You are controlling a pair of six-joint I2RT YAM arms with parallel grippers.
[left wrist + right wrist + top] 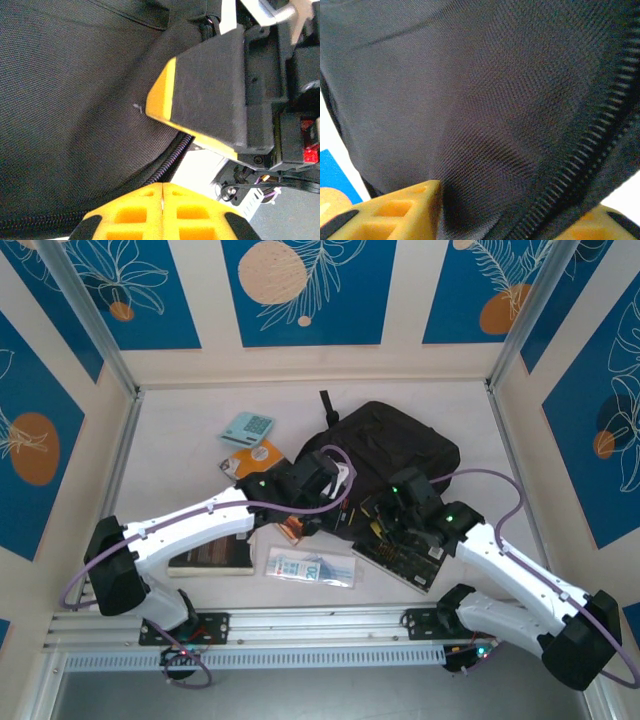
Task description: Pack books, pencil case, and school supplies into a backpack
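The black backpack (405,445) lies at the back middle of the table. My left gripper (335,485) is at its near left edge, shut, with its tips (162,187) against the zip edge (172,157); I cannot tell whether fabric is pinched. My right gripper (397,505) straddles a fold of backpack fabric (495,150) beside the zip, and the cloth fills the gap between its fingers (400,210). A black book with a gold pattern (405,558) lies under the right arm. The pencil case (310,568) lies at the front middle. An orange book (258,455) and the teal square item (247,427) sit at the back left.
A dark brown book (210,558) lies partly under the left arm. The corner of another orange book (290,530) peeks out near the left wrist. Metal frame posts and patterned walls close in the table on three sides.
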